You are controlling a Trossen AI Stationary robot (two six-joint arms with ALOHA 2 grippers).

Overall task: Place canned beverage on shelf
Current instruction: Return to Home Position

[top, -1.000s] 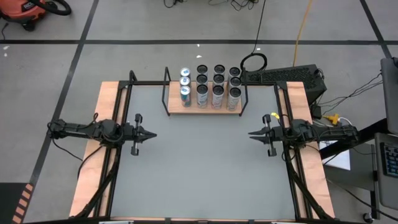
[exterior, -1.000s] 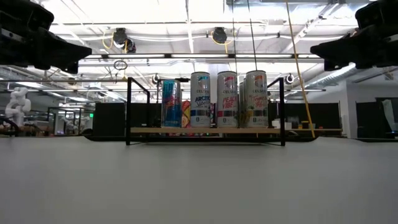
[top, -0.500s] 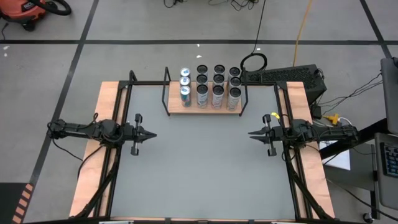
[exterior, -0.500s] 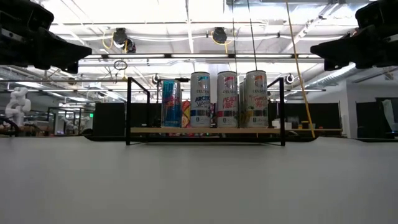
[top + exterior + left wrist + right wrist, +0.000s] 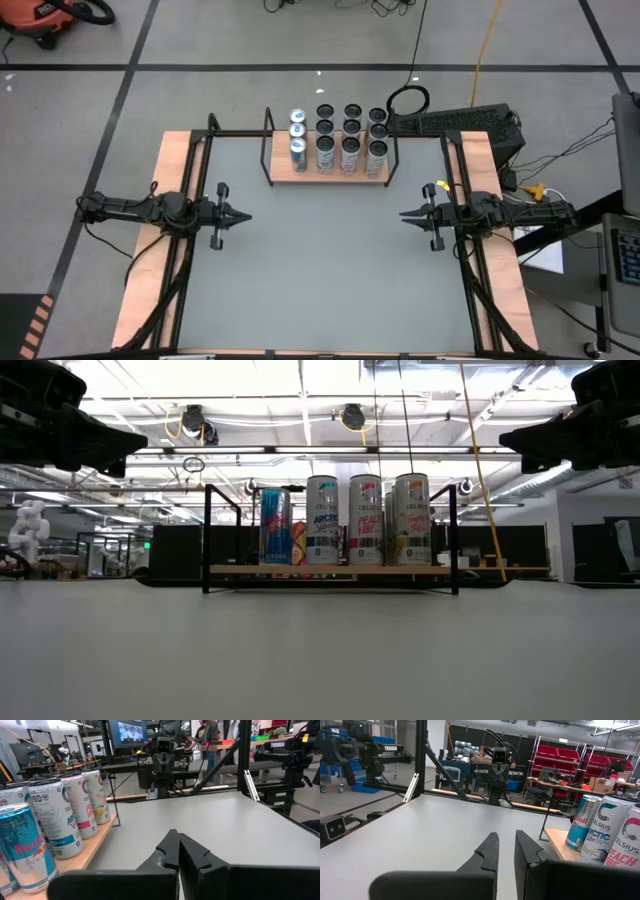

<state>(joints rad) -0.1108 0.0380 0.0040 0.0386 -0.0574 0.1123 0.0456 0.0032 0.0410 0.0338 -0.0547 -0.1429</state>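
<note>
**Fingers empty at the desk's sides, cans standing on the shelf**

The left fingers hang over the left side of the desk and point across it at the right fingers. Those hang over the right side and point back. The two sets are well apart, with bare grey desk between them.

In the left wrist view the left fingers are pressed together tip to tip and grip nothing. In the right wrist view the right fingers stand a narrow slit apart, with the desk showing through the gap. They are empty too.

The shelf sits at the desk's far edge, off to the side of both sets of fingers and roughly midway between them. Neither set touches it. It is a light wooden board with black rods at each end.

Twelve cans stand upright on it in four rows of three. The row at the end nearer the left fingers is the three blue cans, one behind another. The other nine are Celsius cans with dark tops, and they fill the board towards the right fingers' end.

The low view shows the front of the shelf. A blue can is at one end and three pale Celsius cans stand close beside it. Both arms sit high in the upper corners of that view, clear of the desk.
</note>
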